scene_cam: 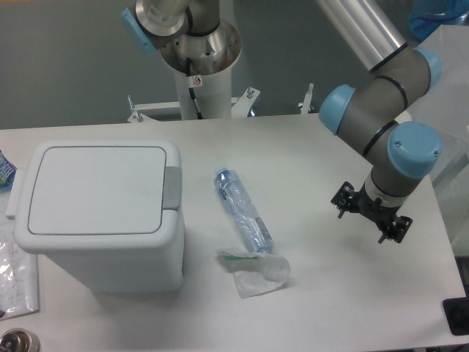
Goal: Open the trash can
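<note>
The trash can (102, 220) is a boxy white bin on the left of the table. Its flat white lid (95, 189) lies shut. The grey push-button tab (172, 188) sits on the rim at the lid's right edge. My gripper (371, 213) shows only as a black fitting under the arm's blue-capped wrist, above the right side of the table and far to the right of the bin. It is open. Nothing shows in it.
A crushed clear plastic bottle (240, 211) lies on the table between bin and arm, with a crumpled clear plastic piece (256, 271) just in front of it. The arm's white base post (198, 81) stands behind the table. A clear plastic bag lies at the left edge.
</note>
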`<state>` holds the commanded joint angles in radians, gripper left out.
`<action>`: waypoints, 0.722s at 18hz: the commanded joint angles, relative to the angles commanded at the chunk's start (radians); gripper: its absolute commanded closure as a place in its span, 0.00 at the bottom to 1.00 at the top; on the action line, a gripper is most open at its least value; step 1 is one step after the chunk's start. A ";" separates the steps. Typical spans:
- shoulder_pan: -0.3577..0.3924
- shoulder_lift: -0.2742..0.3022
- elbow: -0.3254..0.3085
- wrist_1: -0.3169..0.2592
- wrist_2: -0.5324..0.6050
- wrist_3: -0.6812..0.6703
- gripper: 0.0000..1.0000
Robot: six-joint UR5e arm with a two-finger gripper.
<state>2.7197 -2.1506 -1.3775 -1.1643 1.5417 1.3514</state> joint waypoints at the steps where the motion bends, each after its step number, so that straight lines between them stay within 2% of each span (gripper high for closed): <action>1: -0.002 0.000 0.000 0.002 0.000 0.000 0.00; 7: 0.000 0.003 -0.008 0.002 -0.035 -0.014 0.00; 11: -0.006 0.054 -0.014 0.000 -0.092 -0.032 0.00; 13: -0.014 0.080 -0.017 0.000 -0.144 -0.098 0.00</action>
<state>2.7060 -2.0710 -1.3944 -1.1643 1.3978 1.2537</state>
